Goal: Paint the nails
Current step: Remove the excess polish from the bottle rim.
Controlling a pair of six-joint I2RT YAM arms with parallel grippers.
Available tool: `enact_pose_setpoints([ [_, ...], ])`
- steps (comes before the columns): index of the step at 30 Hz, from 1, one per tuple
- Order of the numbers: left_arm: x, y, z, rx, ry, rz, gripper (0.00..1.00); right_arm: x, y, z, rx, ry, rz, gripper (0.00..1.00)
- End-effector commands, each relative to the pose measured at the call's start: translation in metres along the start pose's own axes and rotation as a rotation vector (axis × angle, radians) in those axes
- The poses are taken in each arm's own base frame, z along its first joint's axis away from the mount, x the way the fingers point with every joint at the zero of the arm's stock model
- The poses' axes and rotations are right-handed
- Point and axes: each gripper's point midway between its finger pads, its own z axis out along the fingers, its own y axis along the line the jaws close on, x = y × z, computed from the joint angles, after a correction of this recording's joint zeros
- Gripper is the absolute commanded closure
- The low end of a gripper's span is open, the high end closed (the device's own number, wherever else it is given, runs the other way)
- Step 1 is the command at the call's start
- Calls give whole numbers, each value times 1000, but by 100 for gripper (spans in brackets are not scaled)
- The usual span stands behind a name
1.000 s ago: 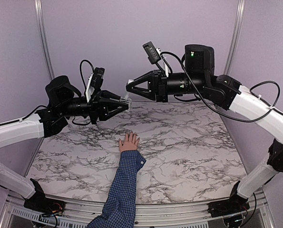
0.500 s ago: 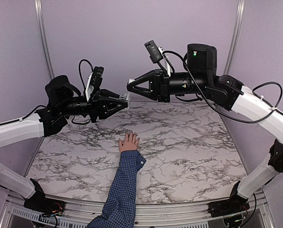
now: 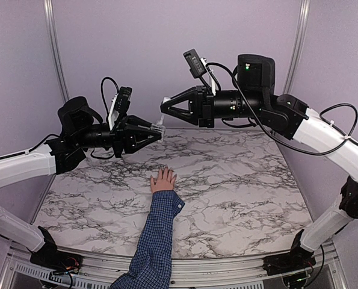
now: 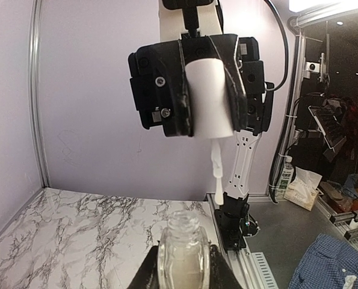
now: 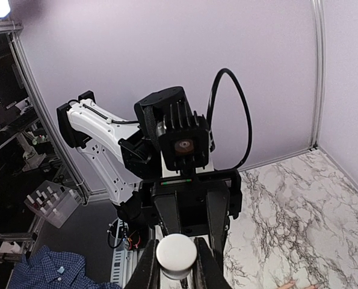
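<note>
Centre of the top view, the two arms meet nose to nose above the white tabletop veined in black marble [image 3: 245,180]. The left gripper [image 3: 156,129] has its fingers clamped on a small clear glass bottle [image 4: 182,253], which sits upright at the bottom of the left wrist frame with its neck open. Just above it, the right gripper [image 3: 165,103] is closed tight around a white cylindrical cap [image 4: 209,99]. A thin pale brush [image 4: 216,174] hangs straight down from that cap, and its tip shows just over the bottle's mouth, not touching it. The right wrist camera looks down on the cap's round top [image 5: 176,256], pinched between its own fingers. Below the grippers and well apart from them, a small light-skinned hand [image 3: 163,180] lies flat mid-table, fingers spread towards the far wall. Its blue checked sleeve [image 3: 157,235] runs down to the bottom edge. The nails [image 3: 165,171] are at those fingertips, too tiny to make out.
</note>
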Motion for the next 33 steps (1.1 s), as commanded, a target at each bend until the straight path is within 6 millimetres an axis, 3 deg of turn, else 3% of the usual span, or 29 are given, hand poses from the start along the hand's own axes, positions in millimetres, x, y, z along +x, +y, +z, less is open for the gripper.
enact_pose_setpoints([
  [1, -8, -7, -1, 32, -21, 34, 100, -26, 3, -5, 24, -65, -35, 100],
  [33, -11, -7, -1, 32, -26, 36, 100, -5, -11, 6, 47, -10, -14, 100],
])
